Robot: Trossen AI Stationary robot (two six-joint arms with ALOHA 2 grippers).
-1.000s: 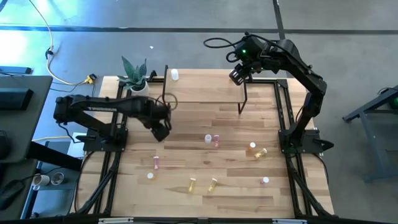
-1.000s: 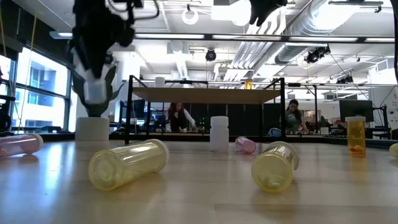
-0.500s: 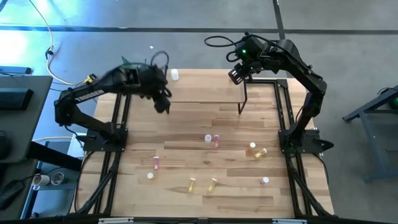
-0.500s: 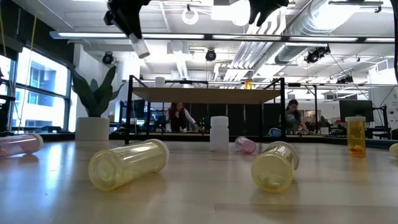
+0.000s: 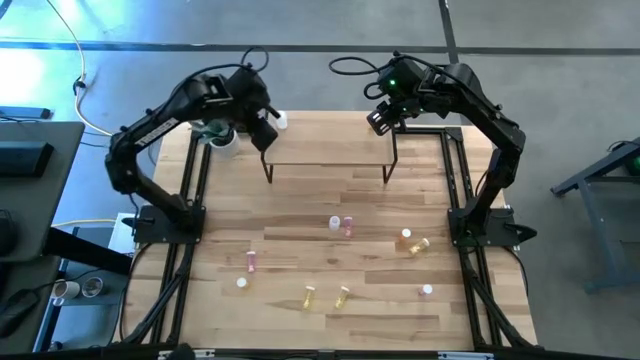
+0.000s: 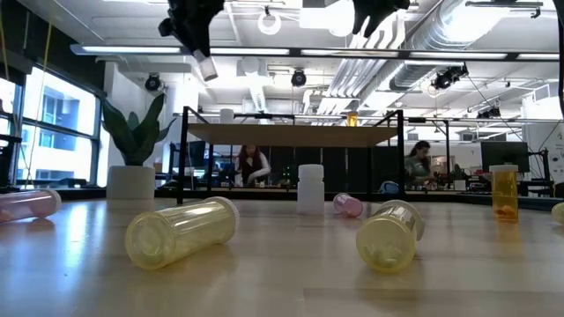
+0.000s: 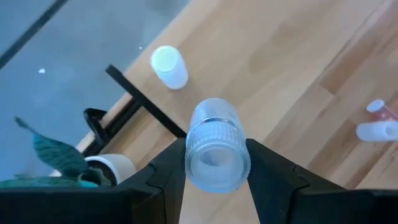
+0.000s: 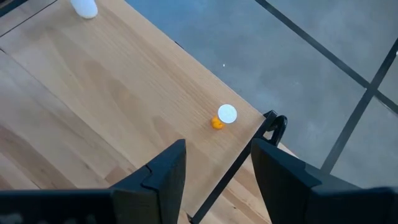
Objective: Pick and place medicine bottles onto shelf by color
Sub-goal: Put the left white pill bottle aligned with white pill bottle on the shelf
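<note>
Clamping a white bottle [image 7: 217, 148] in left gripper [image 7: 217, 163], seen in wrist and low views, right gripper [image 8: 213, 163] apart above shelf [image 8: 124, 118]

A potted plant [image 6: 132, 145] stands at the table's [image 5: 300, 200] far left corner; people [image 6: 251, 165] sit beyond.

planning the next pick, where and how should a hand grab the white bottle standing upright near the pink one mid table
Take the white bottle around its round body just below the cap, coming straight down from above. It stands upright, so its sides are exposed all round. The pink bottle sits close on one side, so set the fingers across the other axis, clear of it.
</note>
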